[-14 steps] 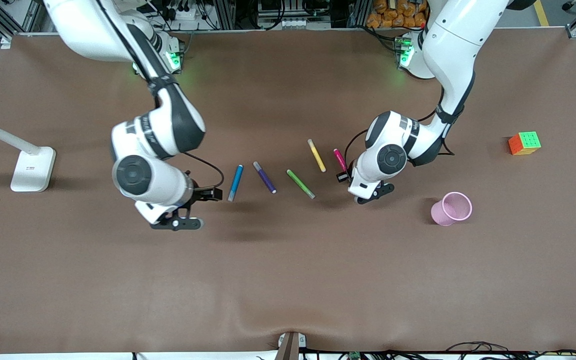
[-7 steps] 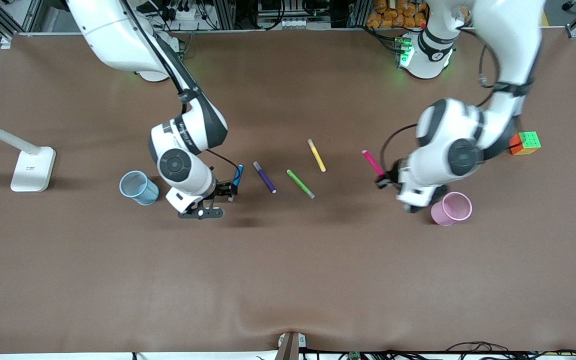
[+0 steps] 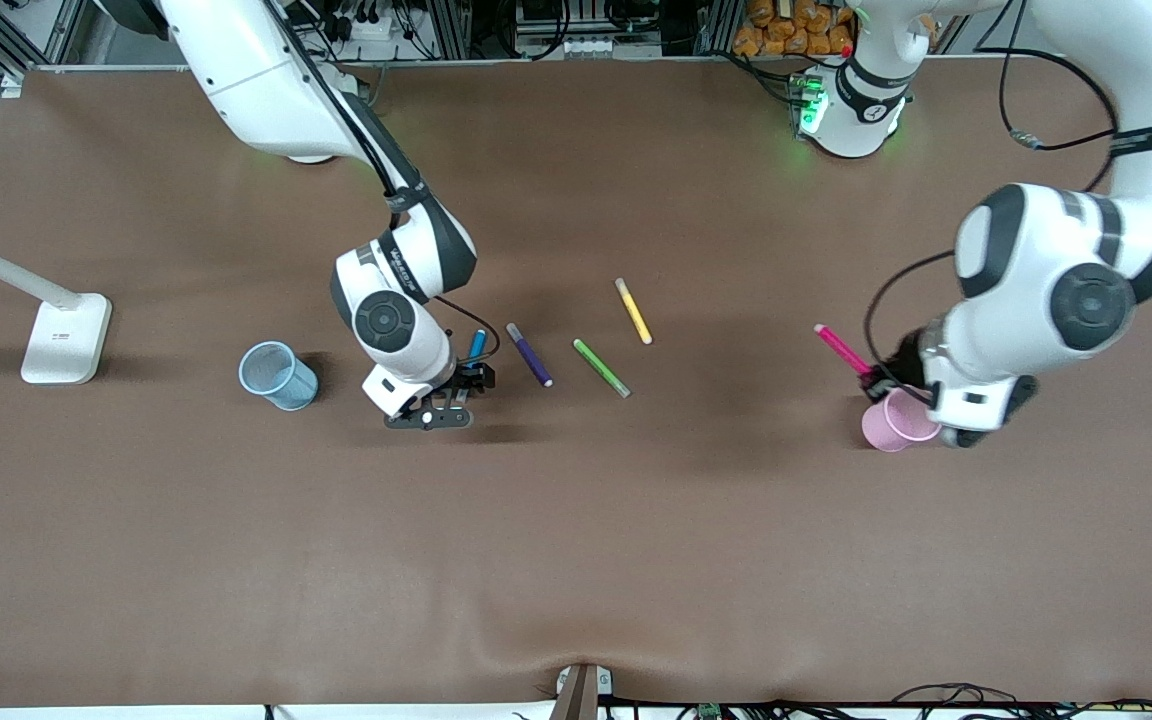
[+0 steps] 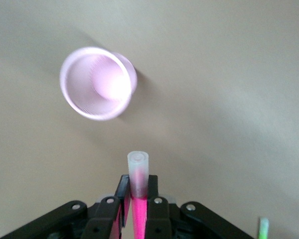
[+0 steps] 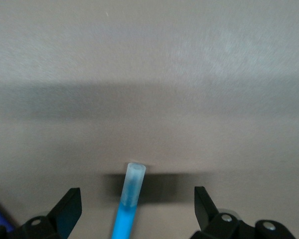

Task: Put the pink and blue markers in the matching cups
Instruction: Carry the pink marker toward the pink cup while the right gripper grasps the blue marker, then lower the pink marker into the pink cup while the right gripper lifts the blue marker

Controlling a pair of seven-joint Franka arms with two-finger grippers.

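Observation:
The pink marker point(image 3: 841, 348) is gripped in my left gripper point(image 3: 881, 385), which is shut on it in the air just beside the pink cup point(image 3: 898, 420). In the left wrist view the marker point(image 4: 138, 199) points pale cap end first from the gripper point(image 4: 138, 186), with the upright cup point(image 4: 98, 83) a little off from it. The blue marker point(image 3: 477, 345) lies on the table. My right gripper point(image 3: 456, 398) is open and low, straddling the end of it nearer the front camera. In the right wrist view the marker point(image 5: 129, 199) lies between the spread fingers of the gripper point(image 5: 137, 204). The blue cup point(image 3: 278, 375) stands beside that arm.
A dark purple pen point(image 3: 529, 354), a green pen point(image 3: 601, 367) and a yellow pen point(image 3: 633, 311) lie in a row beside the blue marker. A white lamp base point(image 3: 64, 340) stands at the right arm's end of the table.
My left gripper carried the pink marker from the row of pens over to the pink cup. My right gripper moved over the blue marker and came down around it, uncovering the blue cup.

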